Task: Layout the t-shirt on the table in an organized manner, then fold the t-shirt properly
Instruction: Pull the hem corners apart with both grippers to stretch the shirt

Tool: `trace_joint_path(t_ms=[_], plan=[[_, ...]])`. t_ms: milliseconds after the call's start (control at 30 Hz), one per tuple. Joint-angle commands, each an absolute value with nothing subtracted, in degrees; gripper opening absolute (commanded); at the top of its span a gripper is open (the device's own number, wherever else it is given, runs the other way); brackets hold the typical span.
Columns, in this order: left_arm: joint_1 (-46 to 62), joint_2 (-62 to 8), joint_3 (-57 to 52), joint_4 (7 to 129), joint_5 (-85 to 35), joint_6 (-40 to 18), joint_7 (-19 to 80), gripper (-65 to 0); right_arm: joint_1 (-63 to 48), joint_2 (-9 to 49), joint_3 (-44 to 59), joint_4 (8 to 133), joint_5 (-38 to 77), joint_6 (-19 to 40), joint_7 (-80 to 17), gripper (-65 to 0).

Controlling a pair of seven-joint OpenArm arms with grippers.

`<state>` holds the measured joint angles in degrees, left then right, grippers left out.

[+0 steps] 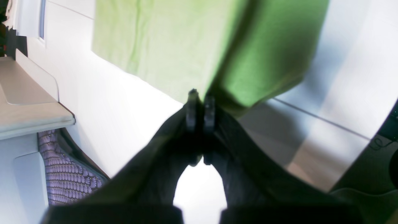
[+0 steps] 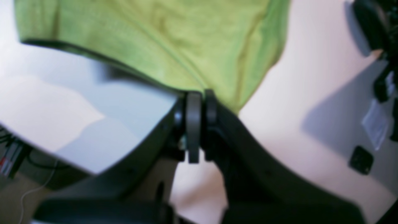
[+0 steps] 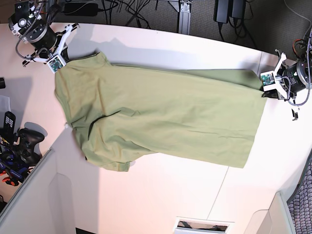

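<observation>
Here both end effectors, left [image 1: 200, 107] and right [image 2: 201, 107], pinch the blurred t-shirt [image 3: 161, 119].

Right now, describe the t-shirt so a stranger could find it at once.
Look at the big white table; stretched across its far half between the two arms lies the t-shirt. It is the only cloth there, plain olive-green, no print.

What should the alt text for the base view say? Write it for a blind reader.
A green t-shirt hangs stretched over a white table, the right gripper pinching one corner and the left gripper pinching another.
</observation>
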<state>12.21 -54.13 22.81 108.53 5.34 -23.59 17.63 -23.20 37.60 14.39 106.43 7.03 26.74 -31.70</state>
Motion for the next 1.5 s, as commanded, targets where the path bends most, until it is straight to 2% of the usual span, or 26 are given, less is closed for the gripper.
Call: trace_joint_path(t_ms=[0,333,633,933,1067,1400,1467], plan=[[11.6,-55.3,22.2,109.2,5.6,-23.2,17.9,-65.0,-22.7,38.8,15.0,107.4,6.9,26.2,-30.9,-65.0],[11.6,-55.5,21.3,112.7,5.1,-23.1,19.9,-65.0,-22.7,39.0,15.0,110.3,8.0,26.2,-32.5,-65.0],[11.4,-55.4,16.0,114.6,2.1,-23.6,19.3,-65.0,-21.8,39.1,17.7,111.9,10.5,26.2,-31.9,-65.0],[4.1,-50.7,16.1,99.8,2.6,-23.8,12.4,-65.0,-10.9,39.2,17.3,105.8,12.7,26.4,-30.2,-65.0],[-0.1,-49.2,16.1,94.3,2.0,-28.2,10.6,-65.0,-5.6,39.2,16.0,100.4,14.0,27.4,-29.8,-65.0],[-8.1,-45.0,16.2,83.0,1.1,-28.4,7.5,-65.0,9.0,38.6,2.9,85.4,11.8,27.5,-29.1,-65.0],[-8.9,-43.8,16.2,80.7,1.1,-28.8,7.3,-61.8,11.4,38.0,0.4,82.8,11.3,27.4,-28.9,-65.0]])
